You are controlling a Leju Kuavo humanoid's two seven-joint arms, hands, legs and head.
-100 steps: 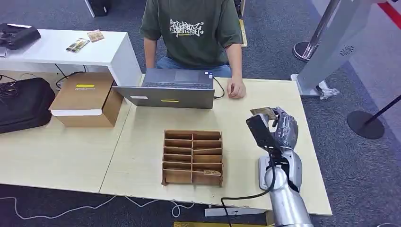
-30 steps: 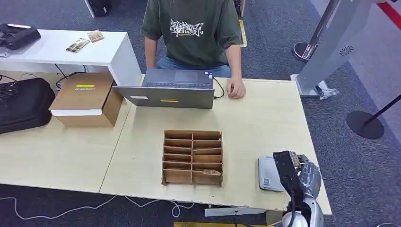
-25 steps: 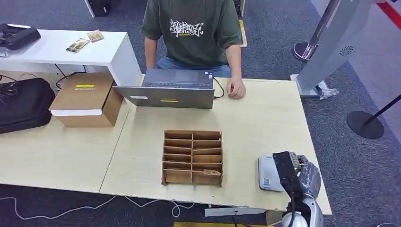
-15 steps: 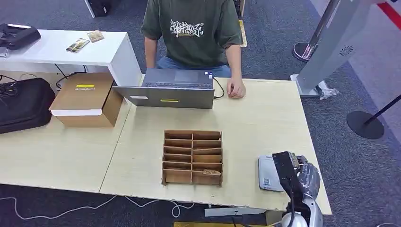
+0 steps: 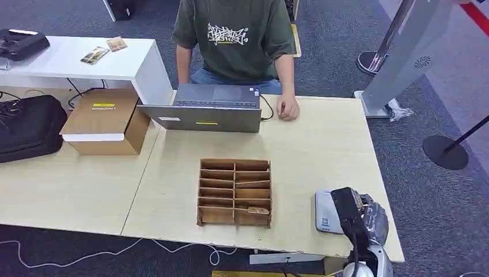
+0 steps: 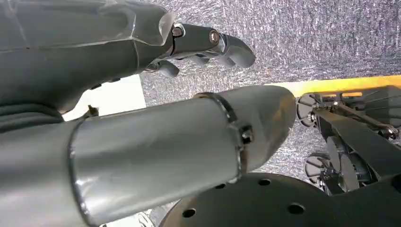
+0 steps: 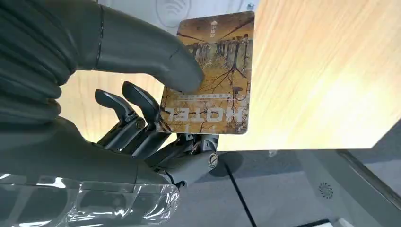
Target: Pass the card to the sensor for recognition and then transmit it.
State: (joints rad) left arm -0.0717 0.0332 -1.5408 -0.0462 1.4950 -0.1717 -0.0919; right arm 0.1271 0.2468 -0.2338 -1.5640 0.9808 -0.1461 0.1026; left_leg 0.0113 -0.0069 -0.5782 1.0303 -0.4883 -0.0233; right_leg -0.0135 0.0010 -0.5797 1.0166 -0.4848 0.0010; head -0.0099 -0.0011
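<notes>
while the right hand point(image 5: 364, 218) hangs at the near right corner of the table point(image 5: 323, 144), it pinches the card point(image 7: 208, 75) between thumb and fingers, thumb pressed on the printed face. card says hotel, brown artwork. in the right wrist view the card's far end overlaps the white sensor point(image 7: 172, 9), which lies just beyond the fingertips; long axis of the card points from the palm toward the sensor. in the head view the sensor point(image 5: 326, 212) is a pale flat pad touching the hand's left side, partly covered by it. likely step: card being read, handover to the person point(image 5: 233, 37) not yet done. the person's hand point(image 5: 287, 108) rests on the far edge, well apart, straight ahead and a bit left of the card. right hand is the nearer 1. left hand point(image 6: 208, 45) hangs over carpet, fingers open, holding nothing. wooden slot tray point(image 5: 234, 192) sits mid table, near the sensor.
</notes>
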